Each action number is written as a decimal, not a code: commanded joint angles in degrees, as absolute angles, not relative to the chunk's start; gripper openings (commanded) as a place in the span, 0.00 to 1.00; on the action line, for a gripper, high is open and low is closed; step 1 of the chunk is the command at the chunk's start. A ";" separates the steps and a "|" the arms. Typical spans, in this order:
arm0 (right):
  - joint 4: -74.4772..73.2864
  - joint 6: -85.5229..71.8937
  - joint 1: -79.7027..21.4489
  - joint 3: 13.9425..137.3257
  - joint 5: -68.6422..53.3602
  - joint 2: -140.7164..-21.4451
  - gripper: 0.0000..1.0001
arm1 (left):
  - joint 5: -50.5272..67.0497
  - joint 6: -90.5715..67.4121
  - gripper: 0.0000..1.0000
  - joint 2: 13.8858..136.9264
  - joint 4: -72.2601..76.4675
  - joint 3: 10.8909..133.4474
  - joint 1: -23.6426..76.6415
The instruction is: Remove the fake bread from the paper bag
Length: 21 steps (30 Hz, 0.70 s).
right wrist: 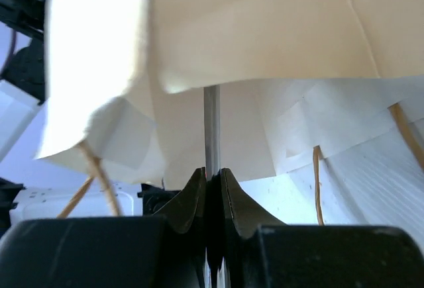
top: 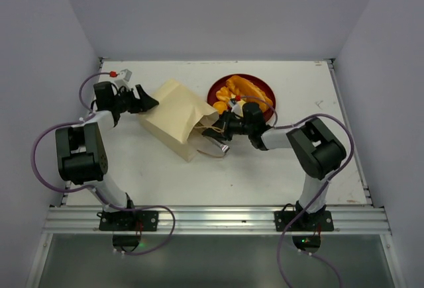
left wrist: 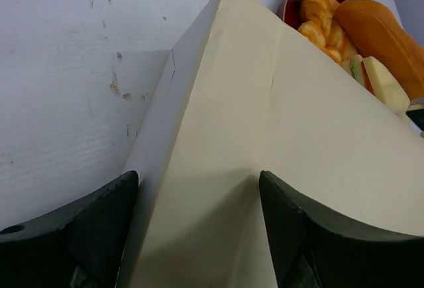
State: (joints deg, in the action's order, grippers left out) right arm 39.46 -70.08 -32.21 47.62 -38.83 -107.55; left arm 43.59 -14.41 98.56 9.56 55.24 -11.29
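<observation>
The paper bag [top: 173,117] lies sideways on the bench [top: 285,169], closed end inside the wide-open left hand [top: 149,100], mouth facing the nearer right hand [top: 220,131], which is pinched on a thin grey piece [right wrist: 211,122]. Bread [top: 245,88] sits on the plate [top: 211,95] just behind; any inside is hidden.

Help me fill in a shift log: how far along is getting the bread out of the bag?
Done: a long orange roll, ridged bun and sandwich slice lie on the red plate. In hand: the left gripper brackets the closed end of the paper bag; the right gripper is shut on a thin grey piece at its mouth. Left: drawing that out; anything more inside is hidden.
</observation>
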 commanded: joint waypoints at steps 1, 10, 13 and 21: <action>36.22 -64.87 -27.96 47.29 -42.62 -102.14 0.00 | 45.44 -16.35 0.77 97.30 12.13 54.14 -12.48; 22.60 -52.92 -23.30 43.42 -49.74 -95.55 0.00 | 45.35 -18.11 0.78 95.54 13.45 53.96 -12.92; 17.50 -49.05 -21.98 43.86 -50.71 -94.31 0.00 | 44.91 -18.28 0.78 94.75 13.45 53.70 -13.01; 9.24 -43.43 -18.55 45.00 -52.73 -92.46 0.00 | 44.56 -19.16 0.79 92.55 14.06 52.74 -13.27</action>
State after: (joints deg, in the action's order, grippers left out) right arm 15.11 -47.40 -20.03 43.79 -50.65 -94.50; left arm 44.16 -18.33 95.39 11.20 53.41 -12.47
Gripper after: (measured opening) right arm 0.103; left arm 0.785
